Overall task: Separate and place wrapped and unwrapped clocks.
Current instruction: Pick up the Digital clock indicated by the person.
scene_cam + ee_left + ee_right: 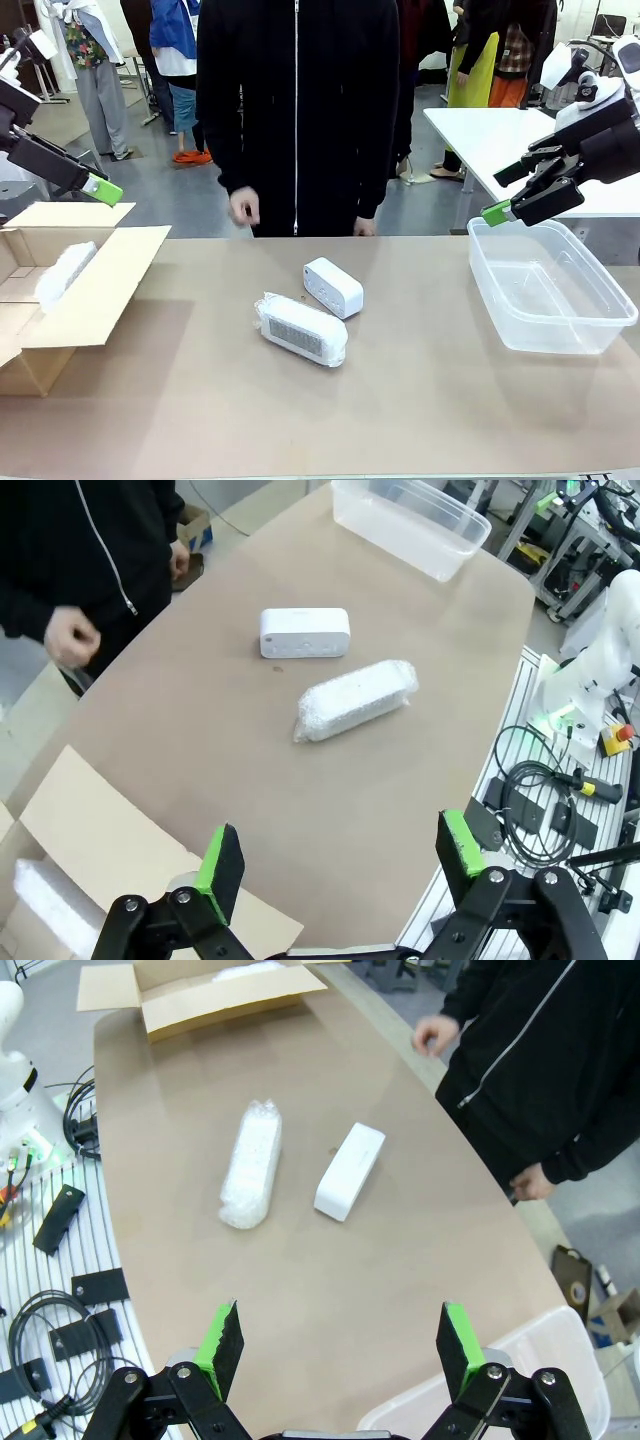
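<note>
While one bubble-sheathed clock (301, 328) lies in the middle of the surface (420, 400), just beside the bare white clock (333, 287) but not touching it, a second wrapped clock (66, 274) rests inside the open cardboard box (100, 285) at the robot's left. A clear plastic tub (556, 300) sits at the right edge. The left gripper (340, 860), above the box flap, and the right gripper (336, 1345), above the tub's corner, hang with jaws wide, holding nothing. A person (296, 110) in black stands opposite.
</note>
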You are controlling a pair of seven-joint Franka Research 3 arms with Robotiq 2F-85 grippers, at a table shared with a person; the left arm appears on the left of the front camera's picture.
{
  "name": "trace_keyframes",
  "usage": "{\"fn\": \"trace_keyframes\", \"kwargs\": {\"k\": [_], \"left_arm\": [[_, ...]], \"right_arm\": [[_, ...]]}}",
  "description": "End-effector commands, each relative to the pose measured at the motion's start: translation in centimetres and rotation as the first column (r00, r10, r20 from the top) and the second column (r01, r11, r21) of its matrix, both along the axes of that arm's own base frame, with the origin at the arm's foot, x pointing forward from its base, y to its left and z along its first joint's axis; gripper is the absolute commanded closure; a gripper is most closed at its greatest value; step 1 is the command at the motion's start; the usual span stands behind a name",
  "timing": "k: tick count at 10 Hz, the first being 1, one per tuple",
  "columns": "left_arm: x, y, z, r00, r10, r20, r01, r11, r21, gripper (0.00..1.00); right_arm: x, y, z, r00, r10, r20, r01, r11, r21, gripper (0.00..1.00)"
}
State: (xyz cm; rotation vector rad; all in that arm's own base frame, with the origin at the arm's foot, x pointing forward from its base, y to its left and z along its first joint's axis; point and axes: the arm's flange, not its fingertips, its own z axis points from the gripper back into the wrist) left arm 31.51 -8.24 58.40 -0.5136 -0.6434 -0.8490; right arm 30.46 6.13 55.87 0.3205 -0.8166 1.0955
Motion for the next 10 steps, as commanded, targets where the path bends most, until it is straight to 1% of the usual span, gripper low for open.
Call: {"fn": "trace_keyframes", "kwargs": {"k": [1,2,3,10], "left_arm": [[0.23,-0.25,-0.77,0.999,-0.03,0.03,0.031,0.999,-0.017,0.0],[0.65,-0.01,-0.23,0.996,-0.079,-0.051,0.079,0.997,-0.006,0.0],[0.02,-0.07,-0.08,1.0,-0.003,0.005,0.003,1.0,0.001,0.0],[0.02,-0.07,-0.08,1.0,-0.003,0.005,0.003,1.0,0.001,0.0]], "right_arm": [[0.05,0.11,-0.1,1.0,0.012,-0.006,-0.012,1.0,0.013,0.0],[0.05,0.11,-0.1,1.0,0.012,-0.006,-0.012,1.0,0.013,0.0],[0.05,0.11,-0.1,1.0,0.012,-0.006,-0.012,1.0,0.013,0.0],[0.05,0.11,-0.1,1.0,0.012,-0.006,-0.012,1.0,0.013,0.0]]}}
